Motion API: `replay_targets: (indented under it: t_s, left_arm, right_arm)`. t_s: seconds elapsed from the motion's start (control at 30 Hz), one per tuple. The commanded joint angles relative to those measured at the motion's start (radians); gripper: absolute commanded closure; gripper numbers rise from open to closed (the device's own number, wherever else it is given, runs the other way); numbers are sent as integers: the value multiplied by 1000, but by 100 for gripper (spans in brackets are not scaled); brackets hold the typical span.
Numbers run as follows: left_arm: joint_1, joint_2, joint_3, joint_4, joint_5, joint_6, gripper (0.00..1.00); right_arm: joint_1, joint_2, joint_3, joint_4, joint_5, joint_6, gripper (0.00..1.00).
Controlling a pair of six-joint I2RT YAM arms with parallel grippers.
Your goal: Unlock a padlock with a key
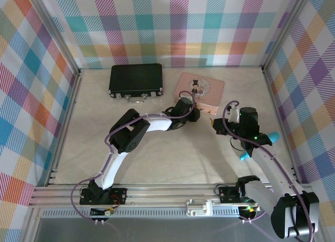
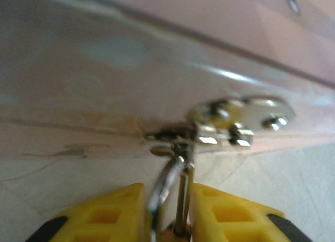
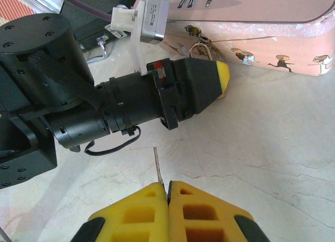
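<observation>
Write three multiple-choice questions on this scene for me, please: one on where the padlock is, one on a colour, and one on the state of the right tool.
1. Where is the padlock?
A) on the handle of the black case
B) on the clasp of the pink tin
C) loose on the table

2. What colour are the fingers of the right tool?
A) yellow
B) blue
C) white

3. The right tool is:
A) wide open
B) shut on the padlock
C) shut on the key

Answers:
1 B: the left wrist view shows it hooked through the clasp.
2 A: the right wrist view shows both of them yellow.
3 C: a thin silvery key stands out between the closed fingers.
</observation>
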Motion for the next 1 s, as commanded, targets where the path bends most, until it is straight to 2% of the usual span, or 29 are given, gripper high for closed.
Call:
replay_targets:
  t_s: [0.0, 0.07, 0.2, 0.47, 0.7, 0.97]
  left_arm:
    - [0, 72, -42, 38, 58, -62, 79]
    - [2, 57, -62, 66, 67, -89, 90]
    - [8, 12, -115, 129, 88, -162, 100]
    - [20, -80, -192, 279, 177, -410, 100]
    - [21, -105, -213, 416, 215, -640, 100]
    - [15, -178, -281, 520, 186, -748, 100]
  right_arm:
    - [-13, 18, -29, 20, -32, 17, 100]
    - [-21, 41, -40, 40, -53, 31, 100]
    - [-38, 91, -65, 100, -102, 63, 100]
    - [-110, 145, -93, 207, -201, 125, 100]
    - [-124, 155, -132, 315, -319, 201, 100]
    - [-124, 198, -182, 408, -359, 248, 100]
